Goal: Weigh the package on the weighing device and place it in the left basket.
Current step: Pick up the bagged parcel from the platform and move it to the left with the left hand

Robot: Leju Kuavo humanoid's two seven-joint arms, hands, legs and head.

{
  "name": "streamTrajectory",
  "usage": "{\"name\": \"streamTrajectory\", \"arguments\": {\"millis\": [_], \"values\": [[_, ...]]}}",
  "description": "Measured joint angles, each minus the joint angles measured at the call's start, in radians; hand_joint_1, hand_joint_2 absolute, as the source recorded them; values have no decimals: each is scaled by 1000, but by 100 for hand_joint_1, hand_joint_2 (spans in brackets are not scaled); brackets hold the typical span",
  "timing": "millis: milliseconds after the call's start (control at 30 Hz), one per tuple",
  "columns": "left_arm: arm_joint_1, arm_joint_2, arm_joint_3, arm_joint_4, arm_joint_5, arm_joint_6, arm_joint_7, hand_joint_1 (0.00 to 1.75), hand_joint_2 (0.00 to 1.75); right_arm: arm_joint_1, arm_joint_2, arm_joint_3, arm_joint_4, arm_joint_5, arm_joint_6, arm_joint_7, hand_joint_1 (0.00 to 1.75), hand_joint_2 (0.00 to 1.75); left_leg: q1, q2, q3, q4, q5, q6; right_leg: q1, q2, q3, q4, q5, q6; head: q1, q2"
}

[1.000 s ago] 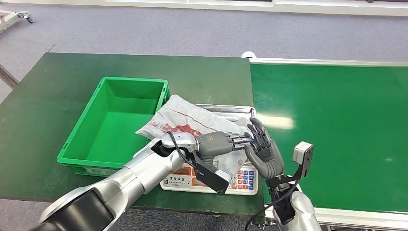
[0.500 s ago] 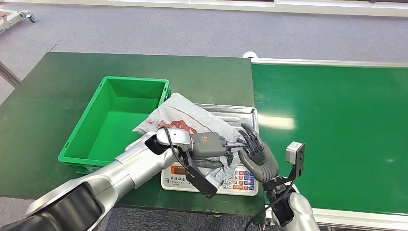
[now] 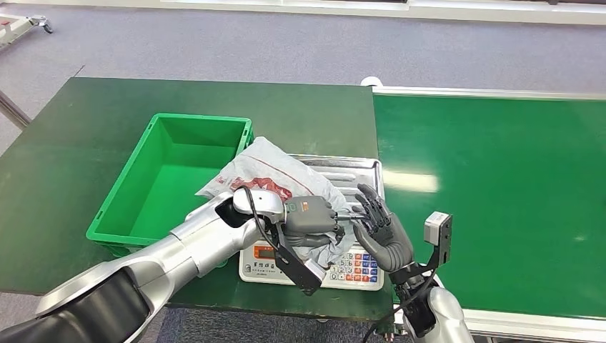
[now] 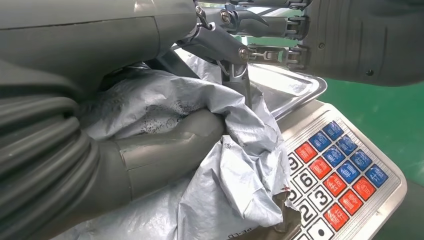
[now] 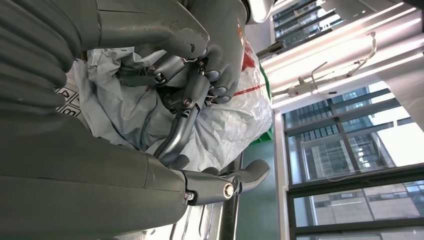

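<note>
The package (image 3: pixel 279 173), a crumpled grey-white plastic bag with red print, lies on the steel pan (image 3: pixel 354 171) of the scale (image 3: pixel 361 268), its far end leaning on the rim of the green basket (image 3: pixel 179 189). My left hand (image 3: pixel 309 220) grips the bag's near right end; its thumb (image 4: pixel 165 150) and fingers clamp bunched plastic (image 4: pixel 230 190) above the keypad (image 4: pixel 340 170). Just to the right, my right hand (image 3: pixel 382 232) stands open with fingers spread upward, close against the left hand's fingertips and the package (image 5: pixel 235 125).
The basket sits left of the scale on a dark green table (image 3: pixel 71 143) and holds nothing. A green conveyor belt (image 3: pixel 500 193) runs along the right side. Grey floor lies beyond the table.
My left hand has curled its fingers onto the bag's near end and drawn back a little, bunching the plastic. The right hand has sunk slightly and stays beside it.
</note>
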Motion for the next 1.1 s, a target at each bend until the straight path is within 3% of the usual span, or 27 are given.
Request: {"name": "streamTrajectory", "arguments": {"millis": [333, 500, 600, 700, 867, 1100], "values": [[-1, 3, -11, 0, 20, 7, 1, 175, 175, 2, 0, 0, 0, 0, -2, -1, 0, 175, 0, 0, 0, 0, 0, 0, 0, 0, 0, 0, 0, 0, 0, 0], [-9, 14, -29, -18, -23, 133, 58, 175, 175, 0, 0, 0, -5, -1, -6, -9, 0, 175, 0, 0, 0, 0, 1, 0, 0, 0, 0, 0, 0, 0, 0, 0], [-20, 55, -39, -102, -86, 202, 161, 175, 175, -8, 0, 0, -16, -4, -5, -23, 0, 175, 0, 1, 0, 0, 2, -1, 0, 1, -1, 0, 0, 0, 0, 0], [-37, 126, -20, -237, -127, 171, 248, 175, 175, -14, 2, 2, -37, -7, 2, -36, 0, 175, 0, 3, 1, 0, 2, -1, 0, 4, -2, 0, 1, -1, 0, 0], [-31, 209, 47, -365, -204, 182, 288, 175, 175, -11, 7, 6, -64, -10, 13, -45, 0, 175, 1, 4, 2, -1, 3, -2, 2, 5, -2, 0, 1, -2, 0, 0], [-11, 239, 132, -444, -259, 196, 298, 175, 175, 5, 13, 5, -94, -11, 20, -47, 0, 175, 1, 4, 2, -1, 3, -3, 2, 5, -2, 0, 1, -2, 0, 0]]}}
